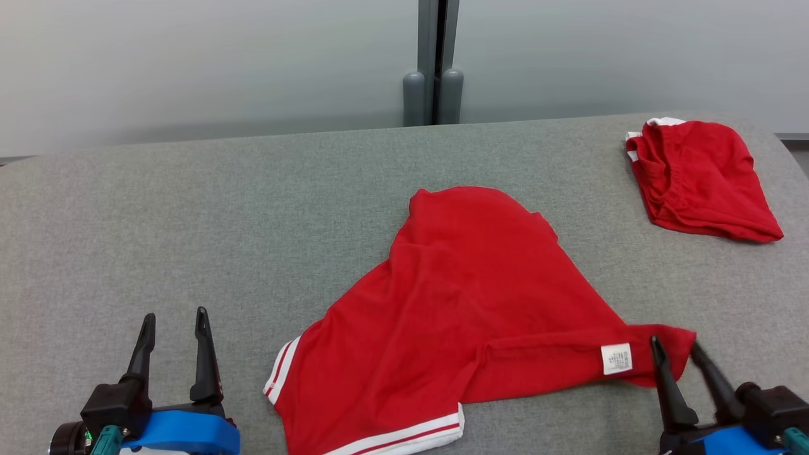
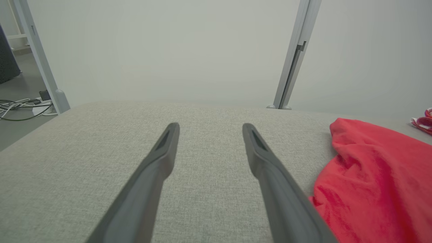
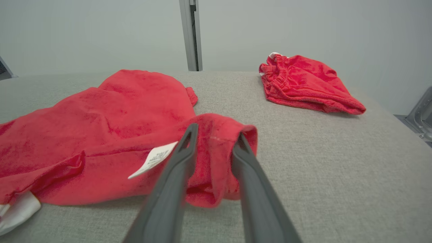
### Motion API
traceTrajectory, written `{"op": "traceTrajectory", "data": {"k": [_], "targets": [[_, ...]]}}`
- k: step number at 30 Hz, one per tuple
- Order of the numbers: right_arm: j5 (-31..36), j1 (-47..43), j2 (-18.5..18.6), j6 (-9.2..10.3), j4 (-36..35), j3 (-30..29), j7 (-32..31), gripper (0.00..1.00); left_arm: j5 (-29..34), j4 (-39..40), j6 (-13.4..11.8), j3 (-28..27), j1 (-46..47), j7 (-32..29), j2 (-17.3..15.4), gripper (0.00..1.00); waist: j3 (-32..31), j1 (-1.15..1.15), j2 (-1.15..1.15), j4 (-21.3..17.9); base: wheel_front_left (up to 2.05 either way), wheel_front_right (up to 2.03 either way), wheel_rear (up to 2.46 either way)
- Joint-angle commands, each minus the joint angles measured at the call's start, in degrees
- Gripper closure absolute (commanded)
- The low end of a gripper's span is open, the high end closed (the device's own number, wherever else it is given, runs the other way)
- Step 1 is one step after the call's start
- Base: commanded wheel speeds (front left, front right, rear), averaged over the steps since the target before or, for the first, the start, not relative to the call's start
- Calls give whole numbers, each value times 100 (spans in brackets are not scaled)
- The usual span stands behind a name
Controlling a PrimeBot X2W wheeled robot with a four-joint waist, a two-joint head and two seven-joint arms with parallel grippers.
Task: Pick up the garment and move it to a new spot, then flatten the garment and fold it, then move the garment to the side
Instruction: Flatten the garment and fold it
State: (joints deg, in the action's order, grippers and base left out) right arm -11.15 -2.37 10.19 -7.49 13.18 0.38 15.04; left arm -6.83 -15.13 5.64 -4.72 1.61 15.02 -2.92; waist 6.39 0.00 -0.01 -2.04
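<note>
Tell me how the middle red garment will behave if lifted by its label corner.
Probably floppy: the red garment lies in soft folds and would drape and trail from one corner. Likely light, since the cloth looks thin. It may drag rather than slide on the textured grey table.

A grey fabric-covered counter (image 1: 189, 208) stretched wide, its far edge meeting a pale, evenly lit wall (image 1: 189, 63). A grey upright post (image 1: 433, 38) with two rounded feet divided the wall panels. Far left, grey floor (image 2: 13, 131) carried loose cables (image 2: 13, 103) and perhaps a power strip (image 2: 42, 109).
</note>
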Motion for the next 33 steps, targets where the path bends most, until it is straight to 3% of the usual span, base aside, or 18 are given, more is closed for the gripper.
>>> {"op": "traceTrajectory", "data": {"k": [1, 9, 16, 27, 33], "targets": [[57, 22, -13, -1, -61, -52, 18, 0, 30, -5, 19, -5, -4, 21, 5, 0, -14, 0, 1, -9, 0, 0, 0], [243, 241, -365, -1, -994, -505, 19, 0, 68, -14, 46, -39, -24, 21, 5, 0, -116, 0, 1, 16, 0, 0, 0], [342, 323, -643, -1, -1637, -129, 18, 0, 75, -15, 59, -50, -10, 21, 4, 0, -106, 0, 1, 75, 0, 0, 0], [554, 132, -727, -1, -1085, 198, 18, 0, 167, -96, 78, -52, 98, 21, -6, 0, -9, 0, 1, 137, 0, 0, 0], [594, 289, -728, -1, -752, 225, 18, 0, 319, -322, 139, 299, 442, 21, -132, 0, 48, 0, 1, 75, 0, 0, 0]]}}
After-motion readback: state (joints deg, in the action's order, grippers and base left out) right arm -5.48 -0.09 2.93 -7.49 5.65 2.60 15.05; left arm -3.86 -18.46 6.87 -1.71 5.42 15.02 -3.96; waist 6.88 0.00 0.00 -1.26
